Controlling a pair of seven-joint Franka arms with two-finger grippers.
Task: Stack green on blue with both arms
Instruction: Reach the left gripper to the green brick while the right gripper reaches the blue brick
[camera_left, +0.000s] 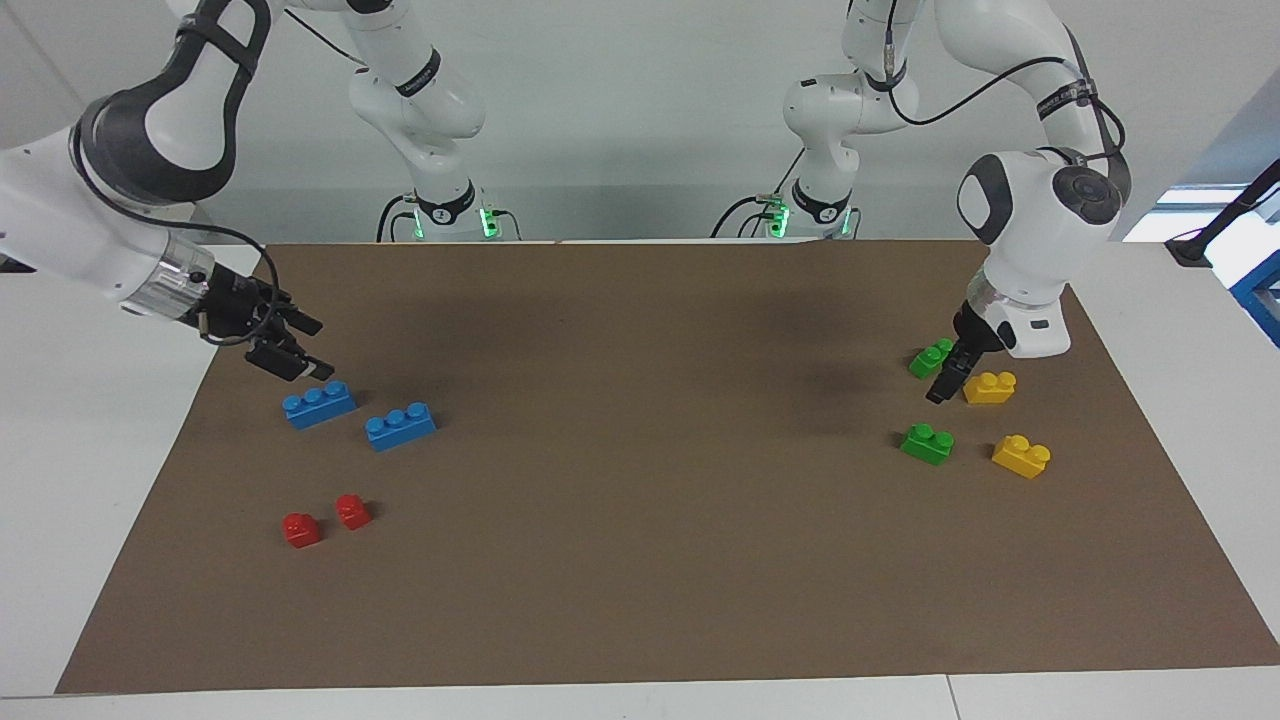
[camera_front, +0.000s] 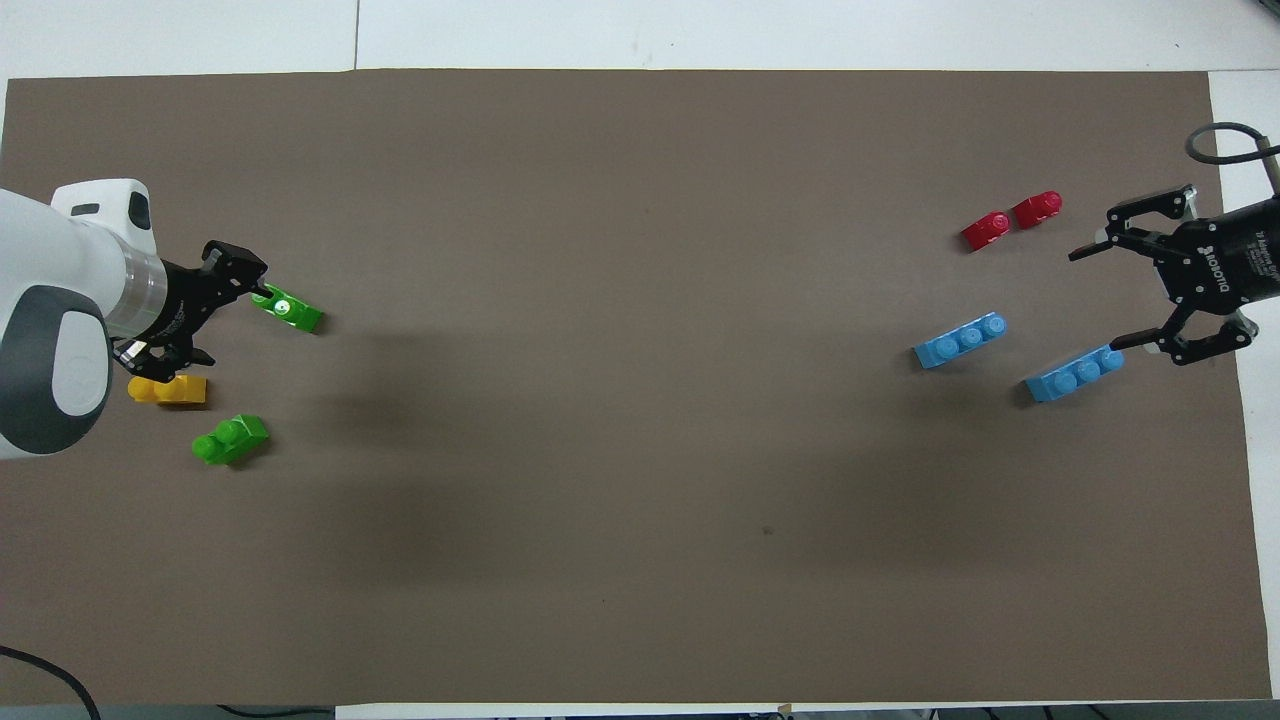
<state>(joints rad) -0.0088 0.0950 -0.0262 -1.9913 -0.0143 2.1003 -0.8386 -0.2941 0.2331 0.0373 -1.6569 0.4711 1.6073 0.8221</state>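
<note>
Both hands (camera_left: 300, 352) (camera_left: 945, 385) coming down, fingers spread

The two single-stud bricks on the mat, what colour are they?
Red. The two single-stud bricks show best in the facing view.
</note>
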